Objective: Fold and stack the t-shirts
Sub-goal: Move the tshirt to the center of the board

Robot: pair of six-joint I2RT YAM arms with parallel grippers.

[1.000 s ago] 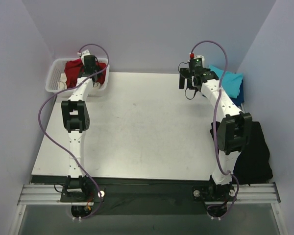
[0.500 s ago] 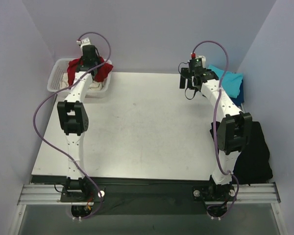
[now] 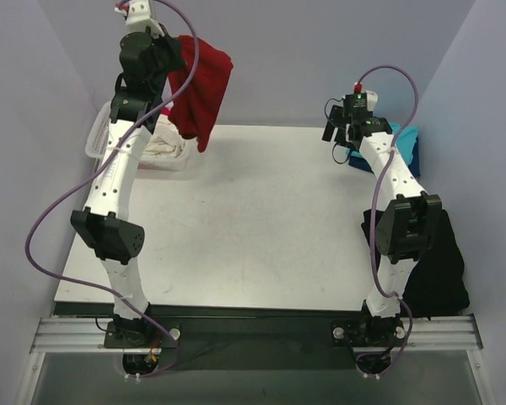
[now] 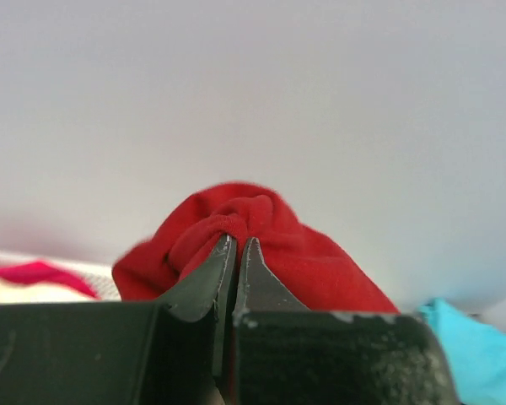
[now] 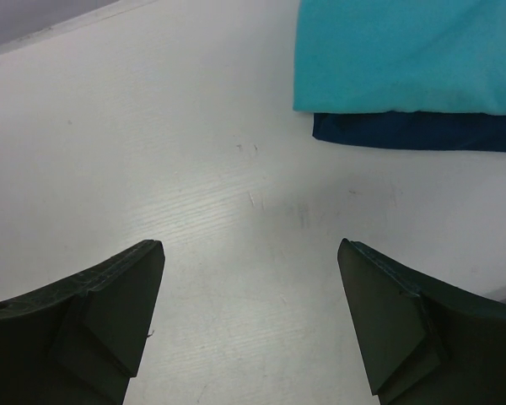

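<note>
Two robot arms work at a white table (image 3: 253, 219). We see the left gripper (image 4: 238, 243) raised high at the far left corner, its dark fingers pressed together and pinching a bunched fold of the dark red cotton t-shirt (image 3: 201, 89). The shirt hangs free from that grip, clear of the tabletop, its lower edge dangling over the far left part of the table, just beside the white plastic lattice basket (image 3: 94, 142). Inside the basket we make out a crumpled cream t-shirt (image 3: 160, 145). The left wrist view also catches a sliver of pink-red t-shirt (image 4: 34, 272) lying on the cream one.

Across the table, the right gripper (image 5: 249, 246) hovers above bare tabletop with its fingers spread wide and nothing between them. Just beyond it, at the far right corner, a folded turquoise t-shirt (image 5: 405, 51) lies flat on top of a folded navy blue t-shirt (image 5: 413, 131), whose edge shows beneath the near side of the turquoise one. The gripper is near this stack but apart from it.

We also note a black cloth (image 3: 434, 261) draped over the table's right edge, behind the right arm.
</note>
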